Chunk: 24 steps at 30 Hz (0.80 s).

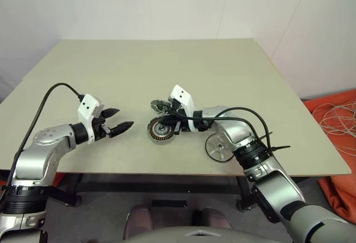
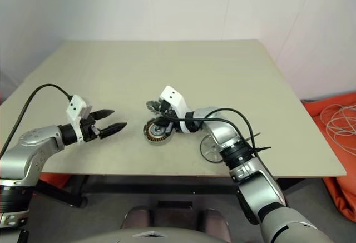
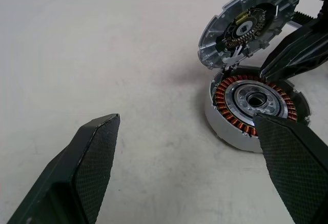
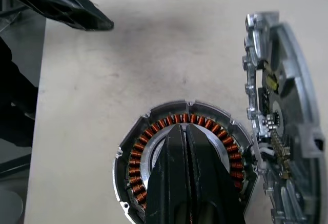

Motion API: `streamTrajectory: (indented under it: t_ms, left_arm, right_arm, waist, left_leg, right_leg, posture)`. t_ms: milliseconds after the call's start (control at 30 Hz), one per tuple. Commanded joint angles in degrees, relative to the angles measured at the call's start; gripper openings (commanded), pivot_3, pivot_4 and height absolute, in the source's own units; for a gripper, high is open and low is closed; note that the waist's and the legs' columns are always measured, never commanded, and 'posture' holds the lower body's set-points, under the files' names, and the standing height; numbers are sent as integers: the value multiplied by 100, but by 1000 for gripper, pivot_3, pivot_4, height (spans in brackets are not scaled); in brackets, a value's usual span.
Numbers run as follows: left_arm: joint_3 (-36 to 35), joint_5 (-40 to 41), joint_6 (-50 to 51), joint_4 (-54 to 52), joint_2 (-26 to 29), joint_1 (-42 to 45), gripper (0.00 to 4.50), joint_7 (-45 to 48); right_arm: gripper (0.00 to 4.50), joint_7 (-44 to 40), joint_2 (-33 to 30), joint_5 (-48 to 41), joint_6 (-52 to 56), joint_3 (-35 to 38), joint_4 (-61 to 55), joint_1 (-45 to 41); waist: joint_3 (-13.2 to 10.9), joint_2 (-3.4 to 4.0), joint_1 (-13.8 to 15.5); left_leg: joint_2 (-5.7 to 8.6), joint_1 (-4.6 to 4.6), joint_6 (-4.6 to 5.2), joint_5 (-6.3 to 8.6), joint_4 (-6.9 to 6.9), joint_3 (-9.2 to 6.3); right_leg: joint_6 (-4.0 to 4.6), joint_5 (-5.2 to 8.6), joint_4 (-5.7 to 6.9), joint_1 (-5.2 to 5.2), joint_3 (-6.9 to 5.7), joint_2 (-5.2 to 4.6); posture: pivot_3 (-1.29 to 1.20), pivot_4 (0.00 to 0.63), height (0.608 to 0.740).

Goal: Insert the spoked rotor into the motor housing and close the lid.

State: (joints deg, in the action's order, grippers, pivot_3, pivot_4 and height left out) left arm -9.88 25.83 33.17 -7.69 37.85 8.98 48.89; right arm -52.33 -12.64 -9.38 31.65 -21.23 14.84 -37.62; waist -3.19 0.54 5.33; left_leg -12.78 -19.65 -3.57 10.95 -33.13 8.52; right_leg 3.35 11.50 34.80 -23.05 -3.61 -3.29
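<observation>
The table (image 1: 167,70) is the landmark. Nearest its front edge, toward the right, the spoked rotor (image 1: 218,147) lies flat, a bright silver wheel partly hidden under the right forearm.

A little farther in from that edge, near the middle of the table's width, the motor housing (image 1: 159,131) sits open side up, its ring of copper windings around a silver centre. The right gripper (image 4: 185,147) reaches in from the table's right side and hangs over the housing; its two black fingers are pressed together with nothing between them, their tips above the silver centre. Whether they touch it cannot be told.

Level with the housing but toward the table's left side, the left gripper (image 1: 118,118) points at it, fingers spread wide and empty, well apart from it.

Just beyond the housing, away from the front edge, the lid (image 3: 251,21) stands tilted on edge, its lower rim at the housing's far rim. The face turned toward the housing shows a dark segmented ring and small parts at its centre.
</observation>
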Motion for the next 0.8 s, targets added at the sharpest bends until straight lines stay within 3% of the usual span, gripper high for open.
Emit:
streamTrajectory:
  t_ms: [33, 467, 800]
  left_arm:
    - [-179, 100, -116, -105, 36, 73, 4399, -28]
    - [-200, 146, -120, -132, 75, 95, 4399, -93]
    - [-166, 153, -135, -116, 49, 132, 4399, -125]
  right_arm:
    - [38, 57, 161, 0, -99, 74, 140, -118]
    - [38, -64, 196, 333, -292, -64, 974, -260]
    - [38, 30, 560, -203, -364, 783, 883, -556]
  waist:
    - [0, 0, -2]
    - [1, -1, 2]
    - [0, -1, -3]
  left_leg:
    - [0, 0, 0, 0, 0, 0]
    - [0, 10, 1, 1, -2, 0]
    - [-2, 10, -2, -1, -1, 0]
  right_leg:
    - [0, 0, 1, 0, 0, 0]
    - [-2, 1, 5, 9, 1, -1]
    - [16, -9, 8, 6, 1, 0]
  posture:
    - [0, 0, 740]
    - [0, 0, 740]
    - [0, 0, 740]
